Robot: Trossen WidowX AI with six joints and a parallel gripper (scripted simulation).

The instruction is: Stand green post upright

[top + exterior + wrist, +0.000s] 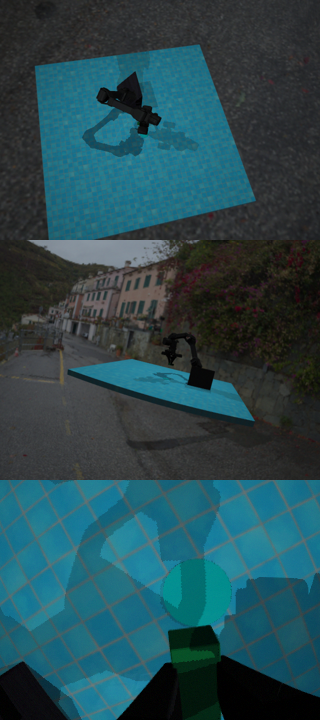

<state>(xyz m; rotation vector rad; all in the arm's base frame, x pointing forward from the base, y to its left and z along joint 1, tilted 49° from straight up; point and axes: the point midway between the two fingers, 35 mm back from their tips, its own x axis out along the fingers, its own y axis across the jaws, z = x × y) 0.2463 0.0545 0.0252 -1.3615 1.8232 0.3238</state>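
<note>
The green post [138, 123] [170, 365] [199, 695] is held off the table between the fingers. In the wrist view one end shows past the fingertips and the rest runs out of the lower edge. Its exact tilt is hard to tell. My gripper [170, 363] [195, 670] points down, shut on the post, well above the table. The cyan circle [144, 135] [166, 378] [219, 591] lies flat on the table; in the wrist view it is just beyond the post's visible end. In the top view the arm partly hides the circle and post.
The blue tiled table [180, 175] [108, 371] [107, 650] carries the arm's dark base [132, 87] [201, 378]. Arm shadows fall over the table around the circle, and one dark band crosses the circle in the wrist view. No other object shows on the table.
</note>
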